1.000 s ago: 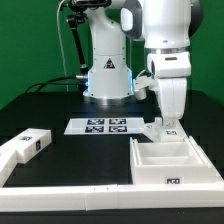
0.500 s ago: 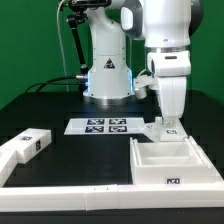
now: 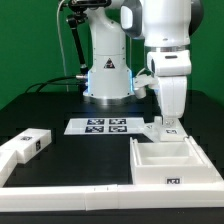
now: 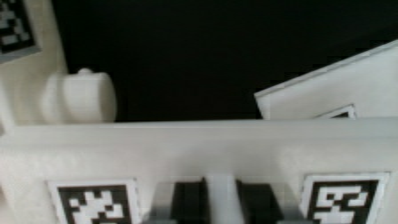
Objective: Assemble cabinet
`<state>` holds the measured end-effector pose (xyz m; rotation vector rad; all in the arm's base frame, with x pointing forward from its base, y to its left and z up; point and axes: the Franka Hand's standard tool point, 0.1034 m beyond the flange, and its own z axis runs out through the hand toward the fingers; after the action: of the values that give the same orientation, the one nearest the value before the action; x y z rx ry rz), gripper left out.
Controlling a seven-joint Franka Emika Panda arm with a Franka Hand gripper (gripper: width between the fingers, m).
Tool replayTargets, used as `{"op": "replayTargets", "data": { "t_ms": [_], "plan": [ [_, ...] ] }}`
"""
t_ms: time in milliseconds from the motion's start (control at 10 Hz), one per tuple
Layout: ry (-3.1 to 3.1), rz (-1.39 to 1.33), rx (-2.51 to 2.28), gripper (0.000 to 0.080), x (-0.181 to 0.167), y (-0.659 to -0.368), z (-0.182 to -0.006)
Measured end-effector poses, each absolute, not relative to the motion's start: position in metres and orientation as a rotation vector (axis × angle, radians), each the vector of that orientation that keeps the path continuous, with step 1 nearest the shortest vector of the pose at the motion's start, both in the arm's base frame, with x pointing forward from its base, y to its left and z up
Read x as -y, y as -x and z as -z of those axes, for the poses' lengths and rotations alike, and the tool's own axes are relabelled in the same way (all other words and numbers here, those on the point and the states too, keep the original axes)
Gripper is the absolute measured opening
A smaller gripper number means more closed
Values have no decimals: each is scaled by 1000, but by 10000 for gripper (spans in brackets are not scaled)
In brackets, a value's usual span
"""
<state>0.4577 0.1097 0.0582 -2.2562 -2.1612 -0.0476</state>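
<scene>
The cabinet's open box shell (image 3: 170, 160) lies at the exterior view's front right, with a marker tag on its front wall. Just behind it lies a small white cabinet block (image 3: 166, 130) with a tag. My gripper (image 3: 168, 121) points straight down onto that block. In the wrist view my gripper (image 4: 217, 197) has its two dark fingers (image 4: 185, 198) pressed on either side of a thin white rib of the block (image 4: 178, 145), between two tags. Another small tagged cabinet block (image 3: 28, 143) lies at the exterior view's far left.
The marker board (image 3: 103, 125) lies flat in the middle, in front of the robot base (image 3: 107, 80). A long low white rail (image 3: 90, 196) runs along the front edge. In the wrist view a white part with a round peg (image 4: 80, 93) and a slanted white panel (image 4: 334, 88) lie beyond the block.
</scene>
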Motion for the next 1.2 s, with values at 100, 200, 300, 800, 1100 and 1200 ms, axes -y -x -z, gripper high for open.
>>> {"op": "replayTargets", "data": {
  "t_ms": [100,200,300,800,1100,1200],
  "plan": [
    [2256,47,2161,70,-110,-458,-58],
    [2256,47,2161,70,-110,-458,-58],
    [2257,46,2159,70,-110,-457,-57],
    [2258,51,2157,70,-110,-461,-56],
    [2258,52,2152,70,-111,-463,-53],
    [2261,60,2151,70,-112,-468,-54]
  ]
}}
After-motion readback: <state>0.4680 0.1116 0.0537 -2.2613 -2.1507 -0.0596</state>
